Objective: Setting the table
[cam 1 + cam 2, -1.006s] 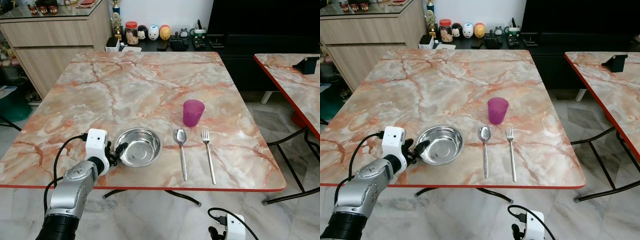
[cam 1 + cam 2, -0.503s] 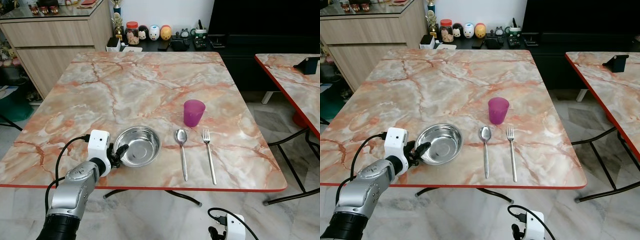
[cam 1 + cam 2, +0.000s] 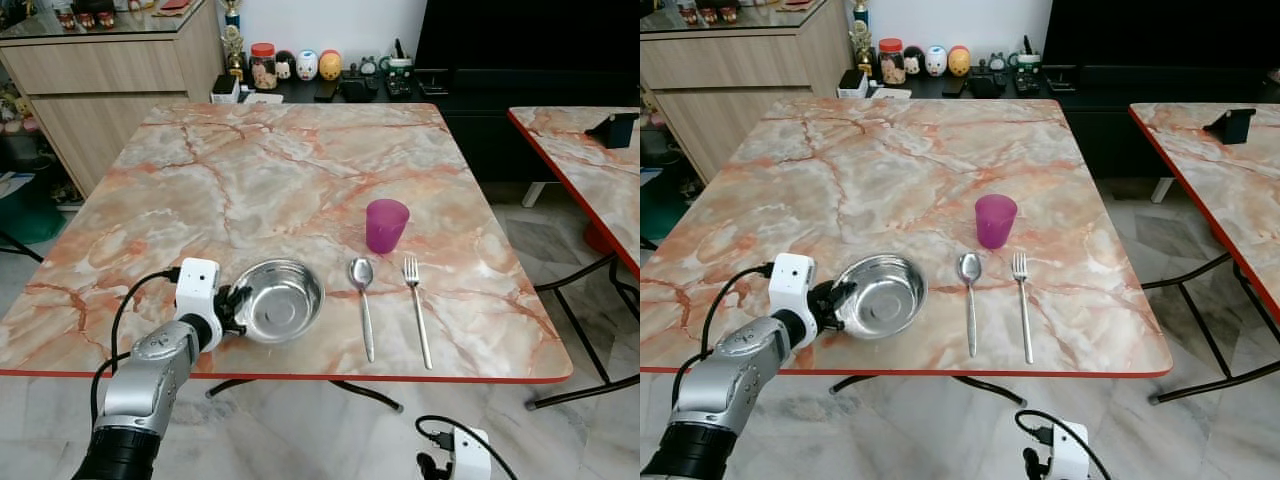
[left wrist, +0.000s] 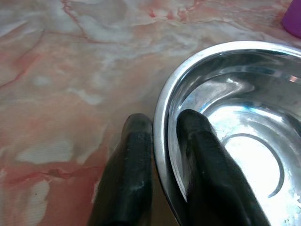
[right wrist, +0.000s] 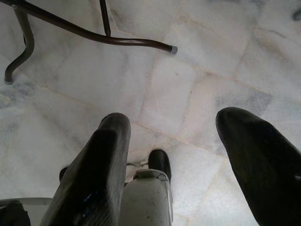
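the left gripper (image 4: 160,155) is clamped on the near-left rim of the steel bowl (image 3: 280,300), one black finger inside the wall and one outside, and the bowl looks tipped up a bit on that side, at the front-left part of the marble table (image 3: 300,180). main worry from here: it's a thin, slick metal rim held by two narrow fingers right at the edge, so the bowl could pivot or slide out of the pinch if the arm swings or tilts it further. if it drops it would probably clatter and skid, and the spoon (image 3: 363,300) lies just beside it to the right, so a slide that way could knock the spoon into the fork (image 3: 416,305). the purple cup (image 3: 386,224) stands a little further back, behind the two, so it's less at risk. the bowl also sits near the table's red front edge, so a pull toward the robot might take it over the side.

the right gripper (image 5: 188,155) hangs idle with fingers spread wide over the pale tiled floor (image 5: 188,94).

the tabletop is glossy orange-veined marble, probably low grip. behind it is a wooden cabinet (image 3: 110,70), a low shelf with a jar and small figurines (image 3: 300,65), and a second matching table (image 3: 590,170) to the right.
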